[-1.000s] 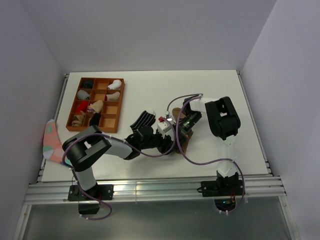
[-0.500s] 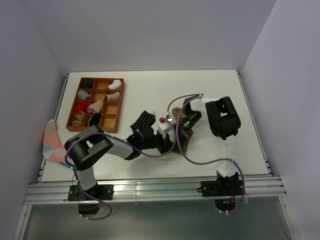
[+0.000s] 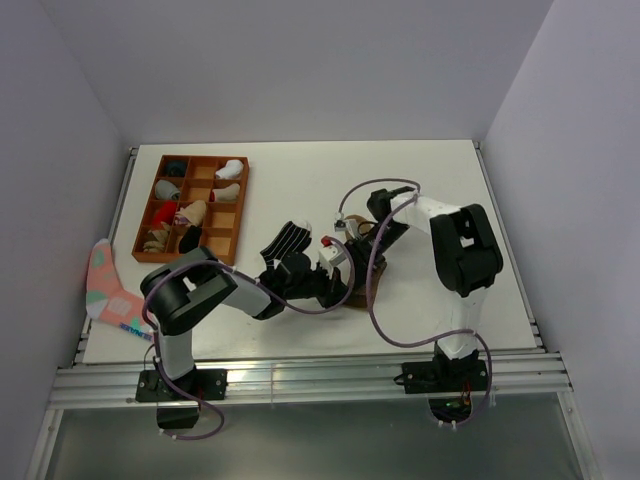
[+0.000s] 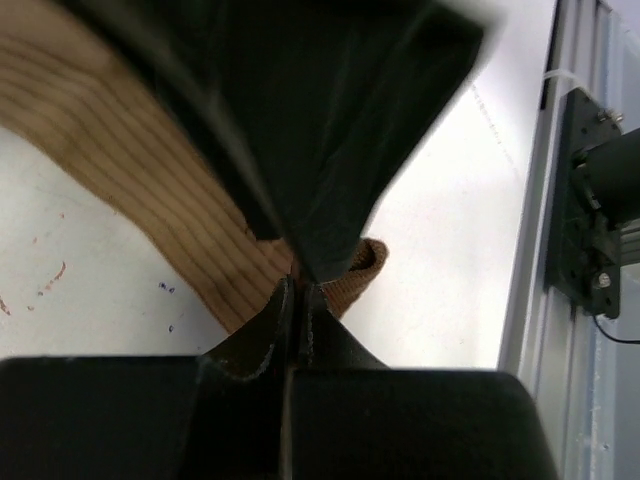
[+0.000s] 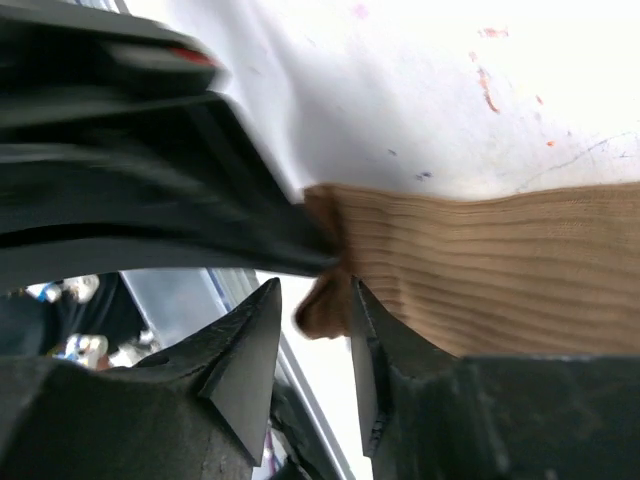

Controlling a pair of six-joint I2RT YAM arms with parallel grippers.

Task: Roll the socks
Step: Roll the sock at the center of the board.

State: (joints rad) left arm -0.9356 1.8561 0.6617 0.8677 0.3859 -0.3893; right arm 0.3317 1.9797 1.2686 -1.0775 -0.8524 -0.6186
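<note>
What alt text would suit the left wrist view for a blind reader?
Close up, the left gripper has its dark jaws pressed together on the edge of a tan ribbed sock lying on a white table. A blurred dark shape covers the top; a metal rail runs along the right.

Left claw (image 4: 296,292) tight against right claw (image 5: 312,305)
</note>
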